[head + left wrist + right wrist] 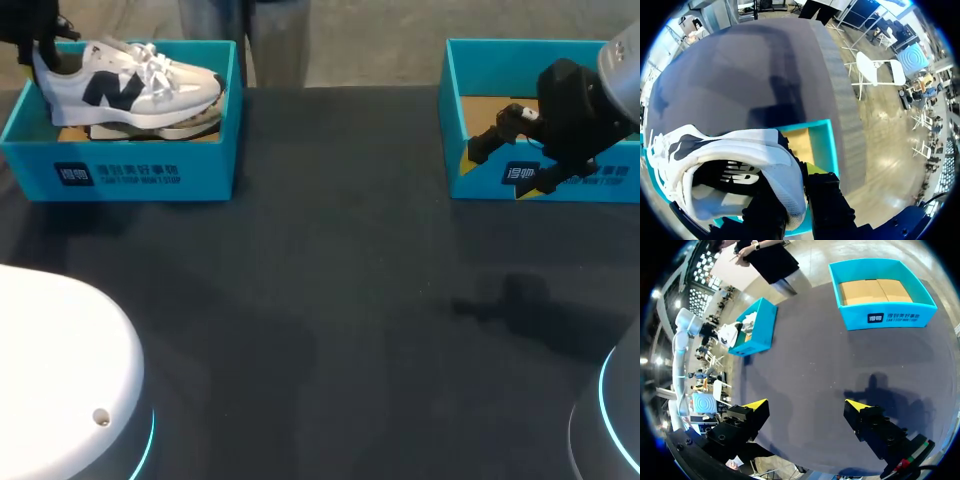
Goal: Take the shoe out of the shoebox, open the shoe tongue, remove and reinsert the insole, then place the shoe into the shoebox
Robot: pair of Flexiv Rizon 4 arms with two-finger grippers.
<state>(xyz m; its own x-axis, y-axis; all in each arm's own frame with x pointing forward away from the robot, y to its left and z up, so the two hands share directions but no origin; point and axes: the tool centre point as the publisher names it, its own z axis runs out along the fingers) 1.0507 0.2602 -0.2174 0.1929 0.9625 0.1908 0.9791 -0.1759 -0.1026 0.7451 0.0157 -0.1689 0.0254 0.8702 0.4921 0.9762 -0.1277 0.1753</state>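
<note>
Over at the table's [320,300] far left stands a teal shoebox [130,172]. My left gripper [38,45] holds a white sneaker [130,85] with a navy side logo in the box's open top, heel at the left end and toe reaching the right wall. Under the sneaker, inside the box, lies something pale with a tan edge; I cannot tell what it is, and a strip of brown cardboard floor shows beside it. From my left wrist, my fingers pinch the padded heel collar, one finger [765,212] down inside the shoe's opening and the other against the outside of the heel.

Dark tabletop lies between the two boxes.

At the far right stands a second teal shoebox [455,110], holding only its brown cardboard floor. My right gripper [495,165] hangs above the table just in front of that box's front wall. From my right wrist, its yellow-tipped fingers [755,405] stand spread wide apart with only tabletop between them, and the box sits well ahead of them.
</note>
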